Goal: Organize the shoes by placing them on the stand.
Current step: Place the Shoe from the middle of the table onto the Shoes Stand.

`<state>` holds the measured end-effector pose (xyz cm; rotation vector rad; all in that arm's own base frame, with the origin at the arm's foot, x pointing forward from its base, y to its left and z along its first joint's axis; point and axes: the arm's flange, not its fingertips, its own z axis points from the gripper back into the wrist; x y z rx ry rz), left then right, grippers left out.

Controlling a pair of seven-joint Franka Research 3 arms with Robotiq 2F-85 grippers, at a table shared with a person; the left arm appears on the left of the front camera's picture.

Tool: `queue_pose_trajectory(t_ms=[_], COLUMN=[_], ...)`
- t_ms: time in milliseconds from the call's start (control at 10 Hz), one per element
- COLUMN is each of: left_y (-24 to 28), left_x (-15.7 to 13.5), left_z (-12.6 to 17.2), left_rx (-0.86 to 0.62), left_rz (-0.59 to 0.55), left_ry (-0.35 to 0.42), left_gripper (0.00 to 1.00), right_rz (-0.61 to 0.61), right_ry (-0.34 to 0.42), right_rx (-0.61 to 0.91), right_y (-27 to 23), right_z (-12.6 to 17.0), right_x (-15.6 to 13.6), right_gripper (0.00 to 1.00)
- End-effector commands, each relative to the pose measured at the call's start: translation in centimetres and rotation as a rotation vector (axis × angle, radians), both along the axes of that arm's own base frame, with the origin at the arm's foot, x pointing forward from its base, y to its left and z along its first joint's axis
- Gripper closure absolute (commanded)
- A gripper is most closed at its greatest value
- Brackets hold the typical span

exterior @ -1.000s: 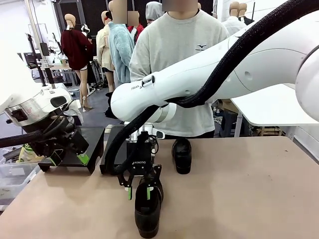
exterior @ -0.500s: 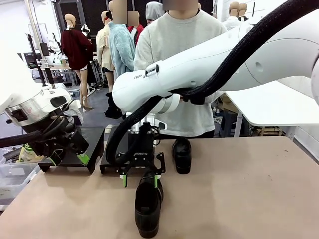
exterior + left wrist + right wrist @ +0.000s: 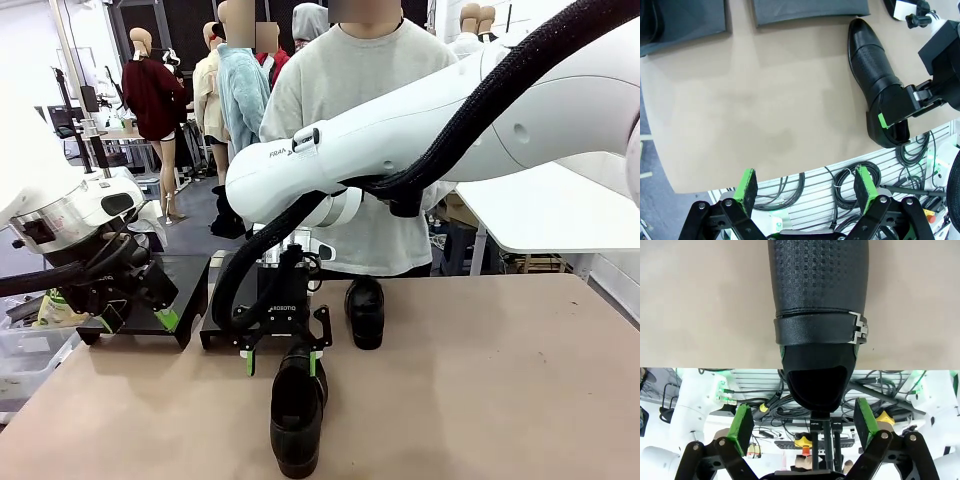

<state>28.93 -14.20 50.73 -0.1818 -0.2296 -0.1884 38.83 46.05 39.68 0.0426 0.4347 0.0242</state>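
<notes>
One black shoe (image 3: 297, 412) stands on the tan table near the front edge, toe away from the camera. My right gripper (image 3: 281, 360) hangs open over its heel, a green pad on either side of the ankle opening and not pressing it. The right wrist view shows that shoe (image 3: 820, 290) just beyond the spread fingertips of the right gripper (image 3: 804, 426). A second shoe (image 3: 365, 312) stands farther back. Two parts of the black stand (image 3: 188, 282) (image 3: 208, 335) sit at the far left. My left gripper (image 3: 138, 320) hovers open beside them, holding nothing. The left wrist view shows the left gripper (image 3: 805, 184), the near shoe (image 3: 872, 75) and the stand (image 3: 810, 10).
A person (image 3: 360, 120) stands at the far side of the table, behind the right arm. The right half of the table (image 3: 500, 380) is bare tan surface. Cables and a slotted rail lie below the table's near edge (image 3: 790, 170).
My right gripper opened and let go of the near shoe, then rose slightly. The shoe stays on the table. The left arm has not moved.
</notes>
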Motion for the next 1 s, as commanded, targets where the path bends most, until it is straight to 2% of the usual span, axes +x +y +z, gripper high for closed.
queue_pose_trajectory(t_ms=[0,200,300,500,600,800,900], left_y=[0.4,0.4,0.4,0.4,0.4,0.4,0.4], left_x=[0.1,0.1,0.1,0.1,0.1,0.1,0.1], left_z=[0.0,0.0,0.0,0.0,0.0,0.0,0.0], left_rx=[0.014,0.014,0.014,0.014,0.014,0.014,0.014], left_rz=[-0.012,-0.012,-0.012,-0.012,-0.012,-0.012,-0.012], left_ry=[0.000,0.000,0.000,0.000,0.000,0.000,0.000], left_gripper=[0.00,0.00,0.00,0.00,0.00,0.00,0.00], right_rz=[0.002,0.000,0.055,0.046,0.055,0.143,0.144], right_ry=[-0.003,0.000,-0.041,-0.029,-0.025,-0.067,-0.086], right_rx=[-0.002,0.000,0.012,0.010,0.021,0.033,0.058], right_y=[0.0,0.0,-3.8,-10.7,-12.6,-15.2,-17.7], right_z=[0.0,0.0,0.0,-1.1,-1.2,-1.3,-1.9], right_x=[0.0,0.0,-0.6,-1.0,-1.2,-2.4,-3.4], right_gripper=[0.00,0.00,0.00,0.00,0.00,0.00,0.00])
